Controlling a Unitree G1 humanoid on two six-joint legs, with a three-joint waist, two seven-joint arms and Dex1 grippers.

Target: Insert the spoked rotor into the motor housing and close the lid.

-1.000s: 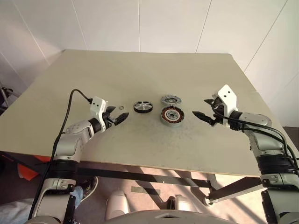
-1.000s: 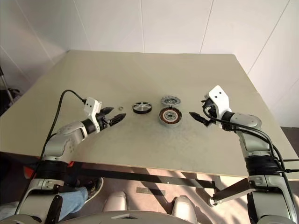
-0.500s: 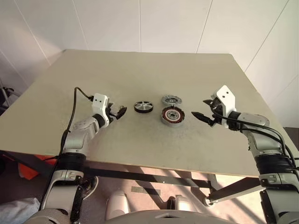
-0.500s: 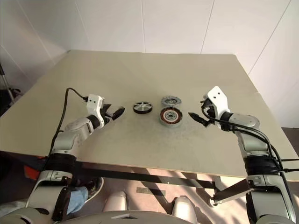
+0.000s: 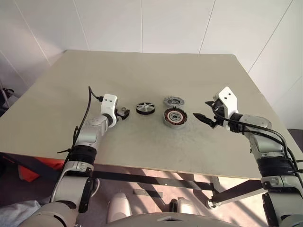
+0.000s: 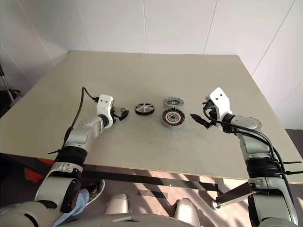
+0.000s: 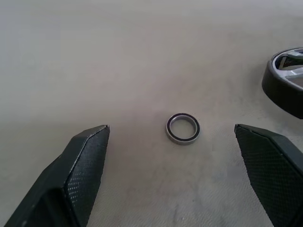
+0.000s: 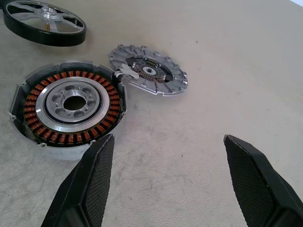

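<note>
A small wheel-like spoked rotor (image 5: 145, 108) with a black rim, silver radial spokes and a central hub lies flat near the middle of a large beige table (image 5: 156, 71). Just to its right sits the motor housing (image 5: 175, 117), a round shallow silver metal case with a ring of copper-orange coils around a silver hub, open at the top. The lid (image 5: 173, 100), a flat grey metal disc with ribbed vents and a toothed edge, lies on the table just behind the housing, at or almost at its rim. The rotor is apart from both.

To the rotor's left, a tiny silver metal ring (image 7: 183, 128) lies flat on the table. The left gripper (image 5: 124, 113) hangs low over it, its two black fingers (image 7: 85, 161) spread wide to either side of the ring, holding nothing.

The right gripper (image 5: 204, 117) hovers just to the right of the housing, pointing toward it. Its black fingers (image 8: 94, 179) are also spread wide and hold nothing.
</note>
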